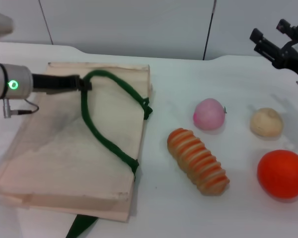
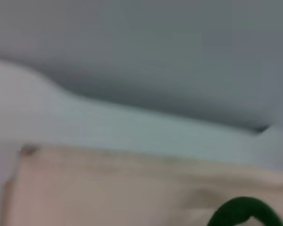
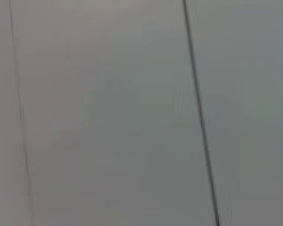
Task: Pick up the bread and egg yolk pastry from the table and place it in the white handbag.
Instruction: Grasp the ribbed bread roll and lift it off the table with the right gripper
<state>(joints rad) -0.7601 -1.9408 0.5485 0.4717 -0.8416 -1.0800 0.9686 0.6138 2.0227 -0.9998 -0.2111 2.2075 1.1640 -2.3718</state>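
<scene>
Left gripper (image 1: 79,83) clamps the green strap (image 1: 107,116) of the white handbag (image 1: 54,158), ready to lift its mouth. Right of the bag lie the bread (image 1: 197,161), then the egg yolk pastry (image 1: 266,122), untouched. Beyond the pastry, the right gripper (image 1: 278,42) hovers, jaws open; it must descend next.

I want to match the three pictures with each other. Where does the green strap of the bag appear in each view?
Head view: the green strap loops over the white handbag, its top at the left gripper.
Left wrist view: a green strap curve at the bottom edge.
Right wrist view: not in it.
Shared landmark: the white handbag.
</scene>
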